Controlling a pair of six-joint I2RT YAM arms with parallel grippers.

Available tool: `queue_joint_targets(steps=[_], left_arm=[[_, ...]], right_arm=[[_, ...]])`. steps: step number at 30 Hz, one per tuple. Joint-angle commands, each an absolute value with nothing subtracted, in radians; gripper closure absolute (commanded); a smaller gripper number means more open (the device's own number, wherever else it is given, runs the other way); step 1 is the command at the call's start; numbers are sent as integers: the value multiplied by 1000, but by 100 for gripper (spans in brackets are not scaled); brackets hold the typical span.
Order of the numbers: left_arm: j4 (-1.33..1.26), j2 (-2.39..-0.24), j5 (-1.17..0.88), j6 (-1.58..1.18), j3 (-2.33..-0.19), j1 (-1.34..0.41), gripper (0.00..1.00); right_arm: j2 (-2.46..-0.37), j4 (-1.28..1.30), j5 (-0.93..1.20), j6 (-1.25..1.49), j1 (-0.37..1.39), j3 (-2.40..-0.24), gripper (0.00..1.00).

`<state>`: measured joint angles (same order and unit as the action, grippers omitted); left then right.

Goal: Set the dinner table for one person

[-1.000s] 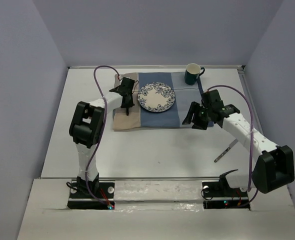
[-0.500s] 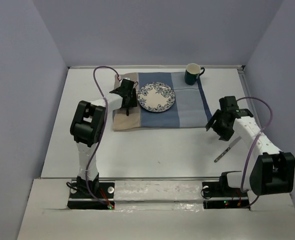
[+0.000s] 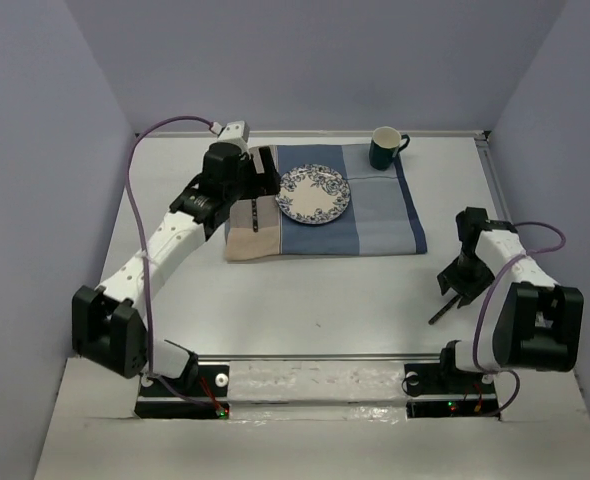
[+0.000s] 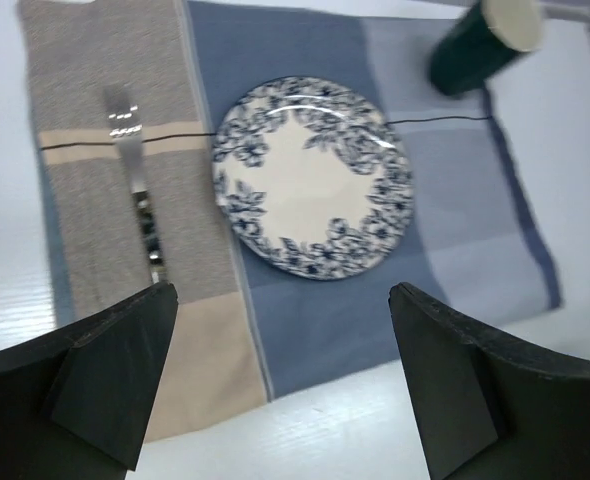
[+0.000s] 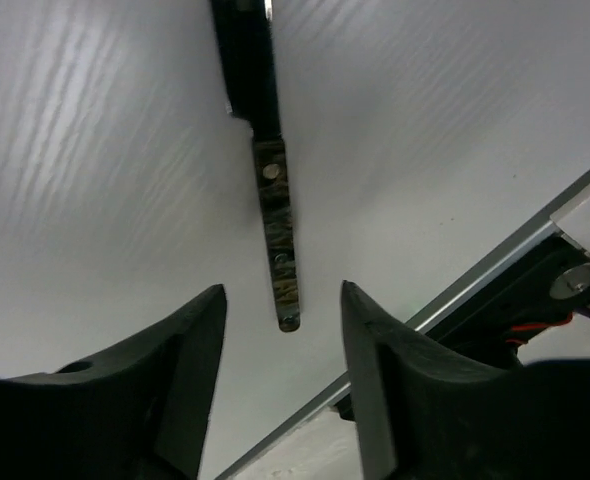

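On the dinner table point(image 3: 305, 290) lies a blue-and-beige placemat point(image 3: 375, 220) with a blue floral plate point(image 3: 314, 194) on it. A fork point(image 3: 256, 215) rests on the mat's beige strip, left of the plate point(image 4: 313, 175). My left gripper point(image 3: 263, 172) hovers above the mat's left part, open and empty point(image 4: 282, 300), with the fork point(image 4: 135, 190) lying free ahead of it. A knife point(image 3: 440, 313) lies on the bare table at the near right. My right gripper point(image 3: 457, 283) stands open over it point(image 5: 281, 300), and the jaws straddle the end of the knife handle point(image 5: 278, 230) without touching it.
A dark green mug point(image 3: 383, 148) stands at the mat's far right corner, also in the left wrist view point(image 4: 480, 45). A metal rail point(image 5: 535, 240) runs along the table's near edge, just past the knife. Walls close in the table on three sides.
My left gripper opened, let go of the fork on the mat and lifted away. My right arm swung from the mat's right edge to the knife near the front edge.
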<state>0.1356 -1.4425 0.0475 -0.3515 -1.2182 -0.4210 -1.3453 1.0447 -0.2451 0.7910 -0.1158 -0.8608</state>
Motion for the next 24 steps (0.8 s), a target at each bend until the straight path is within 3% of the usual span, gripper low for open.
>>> queue_joint_targets(steps=[1, 8, 11, 12, 14, 15, 20, 24], left_arm=[[172, -1352, -67, -356, -1155, -449, 1], [248, -1256, -80, -296, -1154, -451, 1], [278, -1241, -63, -284, -1151, -453, 1], [281, -1236, -63, -284, -1147, -453, 1], [296, -1229, -64, -278, -1143, -453, 1], [304, -1223, -66, -278, -1141, -451, 1], [316, -1213, -71, -288, -1140, -453, 1], [316, -1209, -69, -311, -1186, -453, 1]], right_arm=[[-1442, 1101, -321, 865, -158, -870, 47], [-1592, 1007, -272, 894, -172, -865, 44], [-1646, 915, -219, 923, -172, -829, 53], [-1654, 896, -215, 931, -172, -824, 74], [-1635, 858, -233, 945, -172, -812, 96], [-1614, 853, -248, 939, -172, -815, 100], [-1404, 876, -376, 705, -172, -949, 100], [-1324, 831, -278, 453, -72, -1202, 100]])
